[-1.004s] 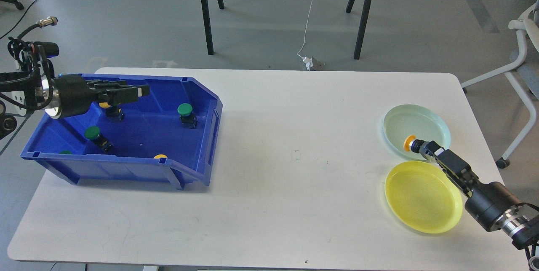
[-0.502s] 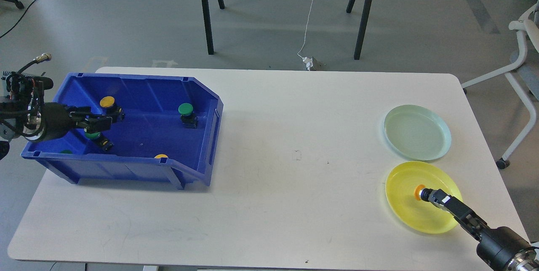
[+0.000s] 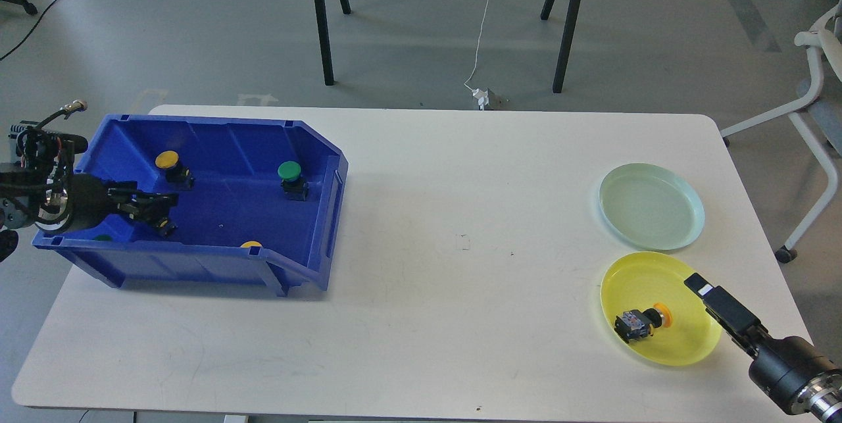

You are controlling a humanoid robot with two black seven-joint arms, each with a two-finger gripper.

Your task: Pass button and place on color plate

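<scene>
No readable writing or brand marks are showing anywhere; a faint small mark (image 3: pixel 464 242) is sitting mid-tabletop, too small to make out. The white tabletop (image 3: pixel 421 344) is lying mostly bare between the blue bin (image 3: pixel 289 265) at the left and the two plates at the right, leaving a wide open middle. The bin's near left corner is sitting close to the tabletop's left edge; the yellow plate (image 3: pixel 684 350) is lying near the right front edge, with the pale green plate (image 3: pixel 651 206) just behind it, apart. The orange-capped button (image 3: pixel 639 323) is lying on its side inside the yellow plate, cap pointing right, black body left. The right end effector (image 3: pixel 714 298) is hovering at the plate's right rim, just beside the button and not touching it; seen end-on, so I cannot tell how far its fingers are parted. The left end effector (image 3: pixel 156 202) is reaching low inside the bin at a green button there, fingers dark and bunched; cannot tell its opening. Another green button (image 3: pixel 290 173) and a yellow button (image 3: pixel 168 161) are sitting further back in the bin.
</scene>
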